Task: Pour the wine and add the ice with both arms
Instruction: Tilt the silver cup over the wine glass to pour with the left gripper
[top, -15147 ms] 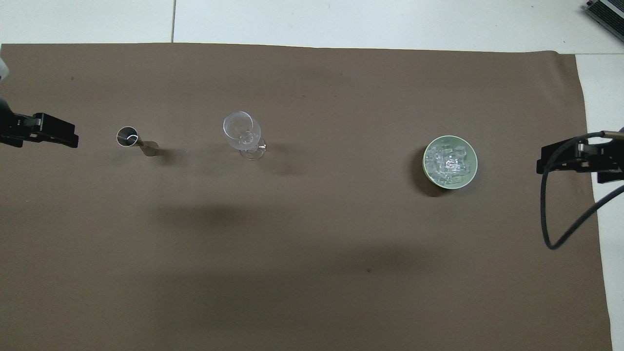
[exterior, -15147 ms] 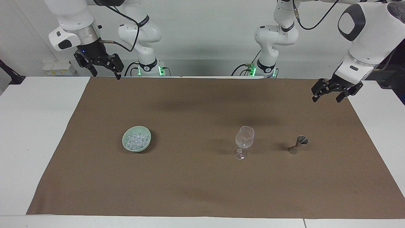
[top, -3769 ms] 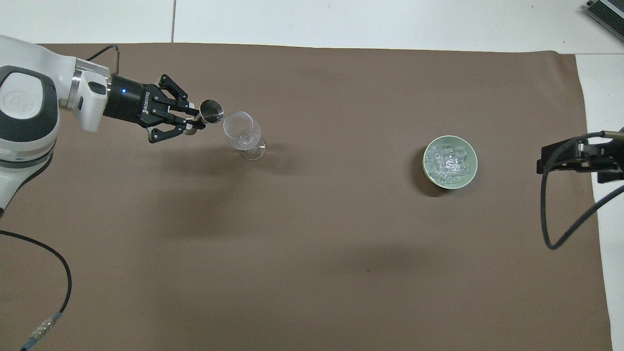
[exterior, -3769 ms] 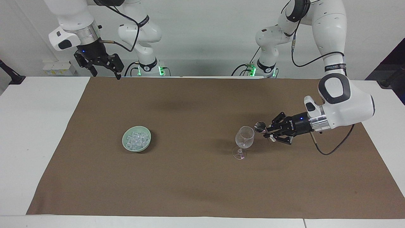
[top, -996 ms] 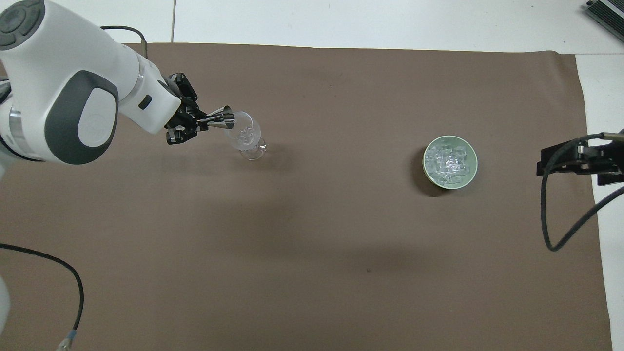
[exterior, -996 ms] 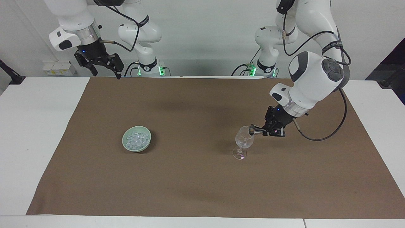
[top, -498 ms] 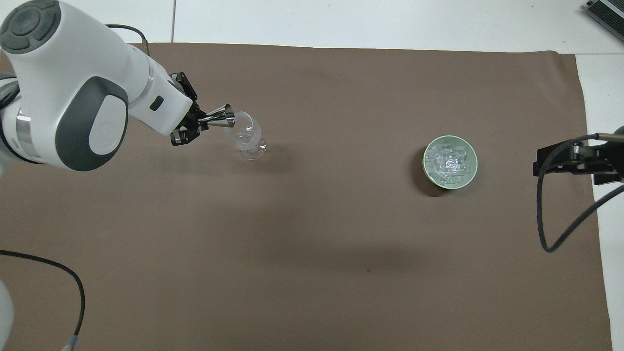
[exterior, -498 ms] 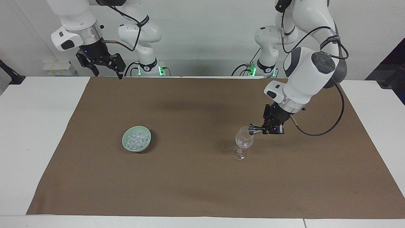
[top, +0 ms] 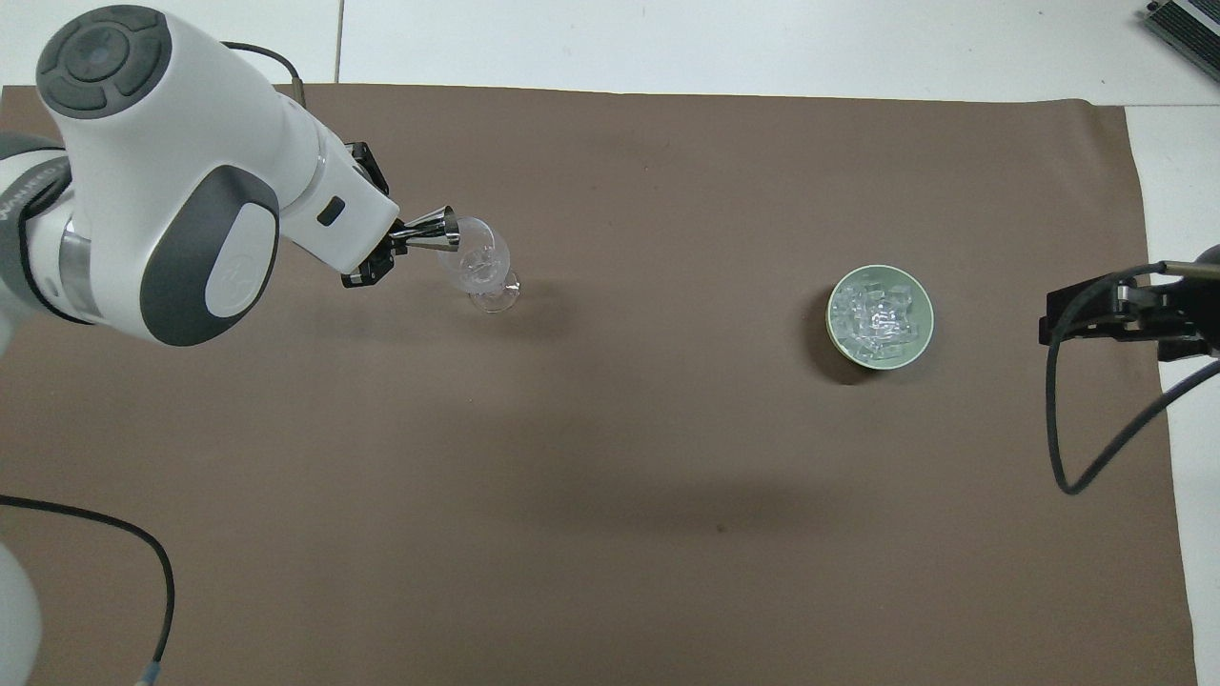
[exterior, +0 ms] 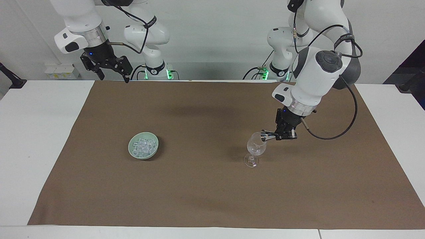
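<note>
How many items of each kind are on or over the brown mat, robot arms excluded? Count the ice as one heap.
Stemmed glass: 1
Metal jigger: 1
Green bowl: 1
Ice heap: 1
Total: 4

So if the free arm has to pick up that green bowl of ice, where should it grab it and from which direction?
Best guess: the rim of the pale green bowl, from straight above. It sits upright and low on the mat, its walls flaring outward, so a side grip would likely slip. One finger goes inside the rim, one outside, at a spot where the ice lies below the edge. The right claw is open.
</note>
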Controlling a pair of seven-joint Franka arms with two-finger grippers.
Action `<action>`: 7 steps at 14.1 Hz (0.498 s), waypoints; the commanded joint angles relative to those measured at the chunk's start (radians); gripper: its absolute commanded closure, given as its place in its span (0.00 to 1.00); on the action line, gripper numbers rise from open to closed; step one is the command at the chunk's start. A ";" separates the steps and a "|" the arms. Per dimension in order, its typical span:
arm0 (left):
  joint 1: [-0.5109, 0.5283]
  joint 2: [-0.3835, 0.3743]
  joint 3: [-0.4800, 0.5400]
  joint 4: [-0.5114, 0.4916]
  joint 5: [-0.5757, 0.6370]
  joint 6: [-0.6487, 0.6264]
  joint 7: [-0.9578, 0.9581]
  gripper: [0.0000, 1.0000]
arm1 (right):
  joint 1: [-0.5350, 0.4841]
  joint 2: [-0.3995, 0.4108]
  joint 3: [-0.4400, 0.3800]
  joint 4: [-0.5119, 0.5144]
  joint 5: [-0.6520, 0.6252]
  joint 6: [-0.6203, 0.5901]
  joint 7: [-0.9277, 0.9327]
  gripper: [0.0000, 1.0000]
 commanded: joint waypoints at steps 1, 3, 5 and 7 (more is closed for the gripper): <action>-0.035 -0.016 0.020 -0.002 0.045 -0.014 -0.029 1.00 | -0.003 -0.012 0.003 -0.008 0.011 0.002 -0.017 0.00; -0.049 -0.018 0.022 -0.002 0.078 -0.014 -0.061 1.00 | -0.003 -0.015 0.003 -0.015 0.011 0.005 -0.022 0.00; -0.052 -0.018 0.020 -0.002 0.094 -0.014 -0.064 1.00 | -0.003 -0.016 0.003 -0.019 0.011 0.008 -0.023 0.00; -0.057 -0.018 0.020 -0.002 0.101 -0.014 -0.062 1.00 | -0.003 -0.016 0.003 -0.019 0.011 0.013 -0.023 0.00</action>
